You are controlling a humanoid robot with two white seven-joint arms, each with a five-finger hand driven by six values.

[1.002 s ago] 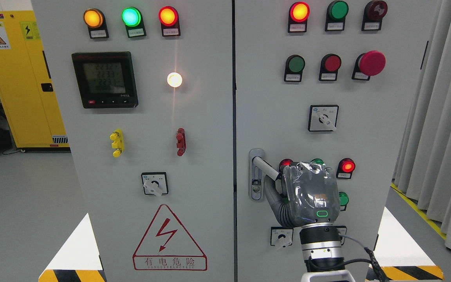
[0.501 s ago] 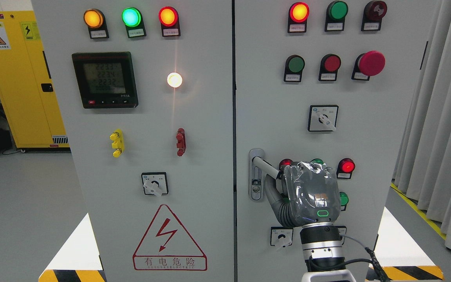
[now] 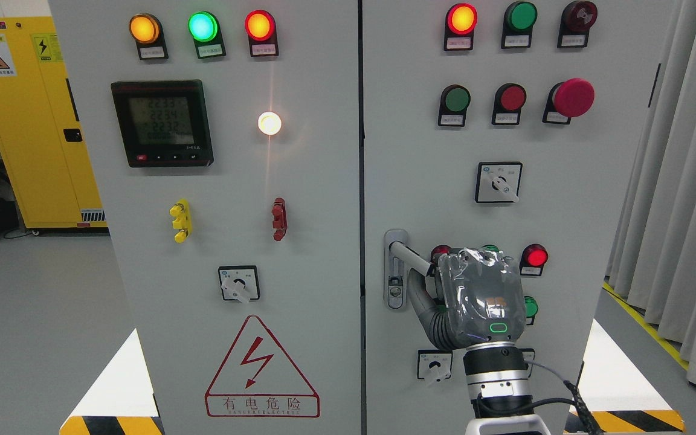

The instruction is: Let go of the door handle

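1. Nearest you, lower right of the frame: the right arm comes up from the bottom edge and ends in the right hand (image 3: 481, 299), back of the hand toward the camera, wrapped in clear film.

2. Hand state: thumb (image 3: 426, 302) curves up the left side toward the lever; the other fingers are hidden behind the palm. It looks closed around the lever's free end, but you cannot see whether the grip has loosened.

3. Task thing: door handle (image 3: 411, 257), grey lever on the right cabinet door (image 3: 565, 211), just right of the centre seam, lower middle of the frame. Its pivot sits in the lock plate (image 3: 395, 269).

4. Key relation: the lever's long axis runs from the pivot down and right into the hand, so the handle lies to the hand's upper left. Judgement: to let go, open the fingers, then pull straight back toward the camera, away from the door.

5. Watch the red lamp (image 3: 534, 257) and the lamps part-hidden just behind the hand when withdrawing.

6. Left arm not visible.
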